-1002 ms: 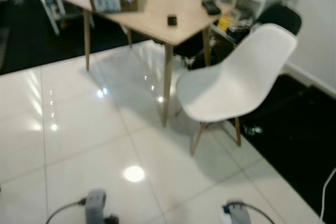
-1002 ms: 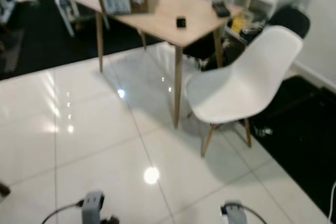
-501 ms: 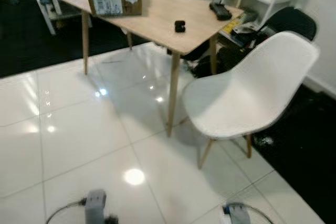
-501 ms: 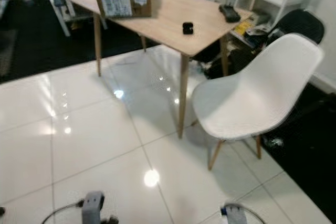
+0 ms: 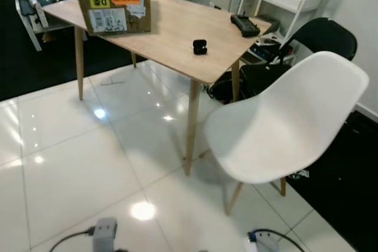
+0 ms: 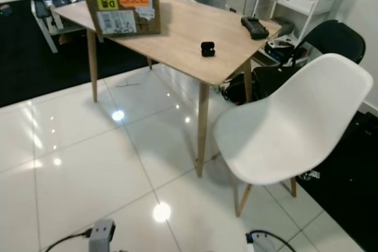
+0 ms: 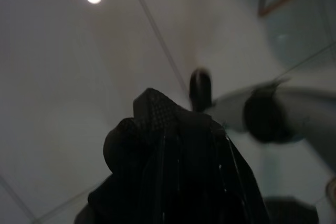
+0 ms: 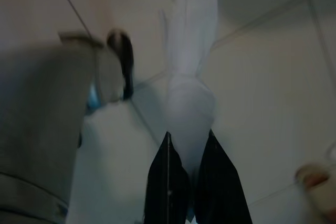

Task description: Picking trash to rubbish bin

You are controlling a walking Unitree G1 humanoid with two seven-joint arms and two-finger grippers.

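Right wrist view: right gripper (image 8: 190,153) jaws clamped on a white tissue (image 8: 190,66), held over the glossy tile floor (image 8: 262,103).
Left wrist view is dark; left gripper (image 7: 173,145) carries crumpled black plastic (image 7: 157,166), jaws seem closed on it, hard to be sure. Head views: wooden desk (image 5: 171,33) ahead, cardboard box (image 5: 113,11) at its far left end, small black case (image 5: 199,46) mid-desk, black remote (image 5: 244,25) at the far right edge. White chair (image 5: 283,128) stands just right of the desk's near corner, black chair (image 5: 322,35) farther back. Both arms hang low, wrists at the near edge.
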